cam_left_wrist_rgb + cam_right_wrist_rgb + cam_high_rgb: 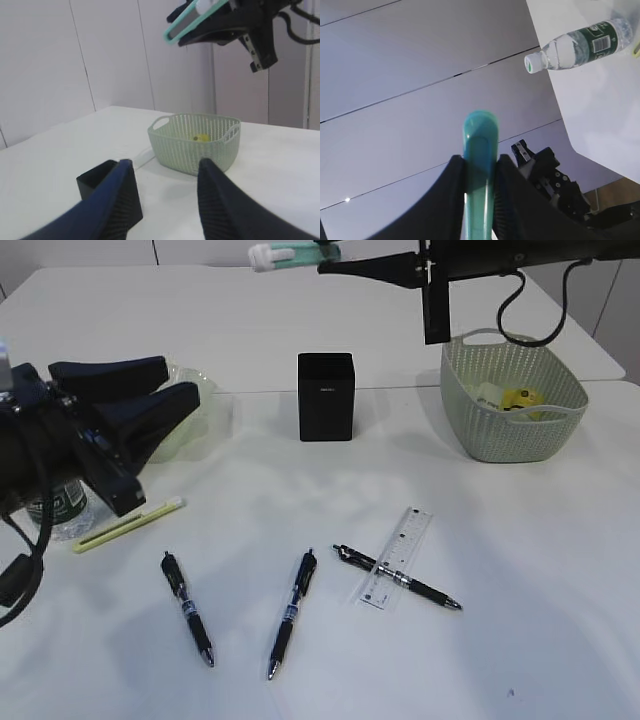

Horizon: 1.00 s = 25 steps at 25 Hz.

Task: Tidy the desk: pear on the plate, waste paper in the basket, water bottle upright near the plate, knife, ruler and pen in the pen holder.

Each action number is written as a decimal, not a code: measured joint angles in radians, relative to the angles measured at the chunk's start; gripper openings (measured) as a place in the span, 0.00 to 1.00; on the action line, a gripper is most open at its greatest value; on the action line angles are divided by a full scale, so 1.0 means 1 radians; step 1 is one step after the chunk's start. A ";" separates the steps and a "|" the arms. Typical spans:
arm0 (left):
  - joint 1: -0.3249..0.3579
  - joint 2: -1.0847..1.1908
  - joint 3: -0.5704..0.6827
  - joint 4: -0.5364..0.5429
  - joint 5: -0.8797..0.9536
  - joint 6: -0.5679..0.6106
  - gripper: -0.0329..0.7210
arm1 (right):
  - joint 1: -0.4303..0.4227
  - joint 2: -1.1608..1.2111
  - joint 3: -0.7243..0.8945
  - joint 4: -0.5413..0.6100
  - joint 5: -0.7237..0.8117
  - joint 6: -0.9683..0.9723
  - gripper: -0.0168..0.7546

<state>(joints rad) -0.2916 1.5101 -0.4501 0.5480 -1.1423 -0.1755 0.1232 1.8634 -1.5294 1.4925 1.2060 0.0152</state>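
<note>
My right gripper (335, 265) hangs high over the back of the desk (480, 660), shut on a teal-and-white knife (290, 255) (480, 135). At the far left my left gripper (180, 378) (165, 165) stands open and empty in front of the pale green plate (205, 405); the pear is hidden. The black pen holder (325, 396) stands mid-desk. Yellow waste paper (520, 398) lies in the sage-green basket (512, 435) (192, 150). Three pens (188, 610) (292, 612) (400, 578) lie near the front, the right one across the clear ruler (397, 558). The water bottle (62, 508) (580, 45) is partly under my left arm.
A pale yellow-green box cutter (130, 525) lies on the desk just right of the bottle. The right arm's cable (520, 310) dangles above the basket. A seam between two tabletops (400, 388) runs behind the pen holder.
</note>
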 joint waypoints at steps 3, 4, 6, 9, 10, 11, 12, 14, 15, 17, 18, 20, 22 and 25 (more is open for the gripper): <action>-0.039 0.002 -0.039 -0.036 0.000 0.000 0.44 | 0.000 0.000 0.000 0.044 -0.002 -0.015 0.24; -0.044 0.002 -0.053 -0.043 -0.001 0.000 0.44 | 0.000 0.000 0.000 0.054 -0.002 -0.025 0.24; -0.046 0.002 -0.076 -0.052 -0.001 0.000 0.44 | 0.000 0.000 0.000 0.076 -0.002 -0.038 0.24; -0.046 0.002 -0.109 -0.055 -0.001 -0.002 0.44 | 0.000 0.000 0.000 0.104 -0.004 -0.068 0.24; -0.046 0.002 -0.121 -0.055 -0.001 -0.002 0.44 | 0.000 0.000 0.000 0.113 -0.007 -0.080 0.24; -0.047 0.002 -0.133 -0.055 -0.001 -0.002 0.44 | 0.000 0.000 0.000 0.126 -0.008 -0.087 0.24; -0.052 0.002 -0.144 -0.058 -0.001 -0.004 0.44 | 0.000 0.000 0.000 0.139 -0.008 -0.097 0.24; -0.061 0.002 -0.168 -0.060 -0.001 -0.008 0.44 | 0.000 0.000 0.000 0.159 -0.008 -0.106 0.24; -0.070 0.002 -0.178 -0.060 -0.001 -0.008 0.44 | 0.000 0.000 0.000 0.166 -0.008 -0.111 0.24; -0.085 0.002 -0.199 -0.060 -0.001 -0.008 0.44 | 0.000 0.000 0.000 0.185 -0.010 -0.125 0.24; -0.090 0.003 -0.211 -0.060 -0.002 -0.008 0.44 | 0.000 0.000 0.000 0.197 -0.010 -0.130 0.24; -0.097 0.004 -0.221 -0.060 -0.005 -0.008 0.44 | 0.000 0.000 0.000 0.215 -0.010 -0.137 0.24; -0.099 0.004 -0.225 -0.064 -0.005 -0.008 0.44 | 0.000 0.000 0.000 0.231 -0.010 -0.145 0.24; -0.099 0.004 -0.227 -0.090 -0.006 -0.009 0.44 | 0.000 0.000 0.000 0.252 -0.011 -0.151 0.24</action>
<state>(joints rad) -0.3908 1.5145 -0.6769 0.4576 -1.1479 -0.1846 0.1232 1.8634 -1.5294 1.7440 1.1951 -0.1358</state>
